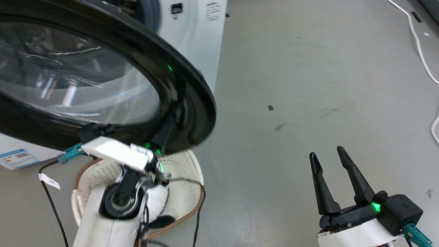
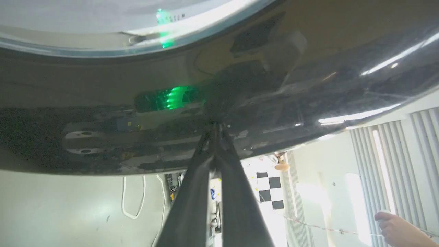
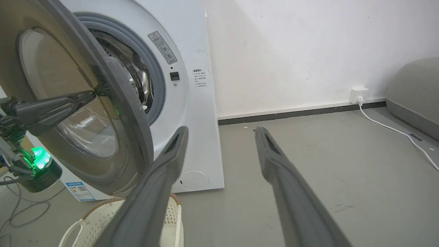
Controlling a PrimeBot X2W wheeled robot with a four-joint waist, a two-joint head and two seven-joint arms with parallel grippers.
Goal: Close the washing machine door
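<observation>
I've got the washing machine door (image 3: pixel 85 137) hanging roughly half open, swung out from the washing machine (image 3: pixel 195 137), which stands on the floor where it meets the back wall. The left gripper (image 2: pixel 214 125) has its fingers pressed together, pinching nothing, with the tips planted on the door's glossy black outside, near the rim on the free side. That's my worry: two narrow tips on a slick, curved face. As the door arcs on its hinge, I reckon the contact point wants to wander, and the tips could skate off past the rim. If they go over the edge, they could end up caught between the door and the grey gasket as it swings shut. A push that's too soft may just leave the door resting unlatched. Down below, the cream basket (image 1: pixel 181 168) sits on the floor just under the door's lower rim, right beneath my left forearm. Loose cables trail off that wrist and could hook the basket's rim and drag it along. The right gripper (image 1: pixel 326 152) hangs over bare floor, well apart from the machine, fingers spread and holding nothing. It's no trouble where it is. A person's hand (image 2: pixel 398 226) shows in the far background of the left wrist view, well away.
</observation>
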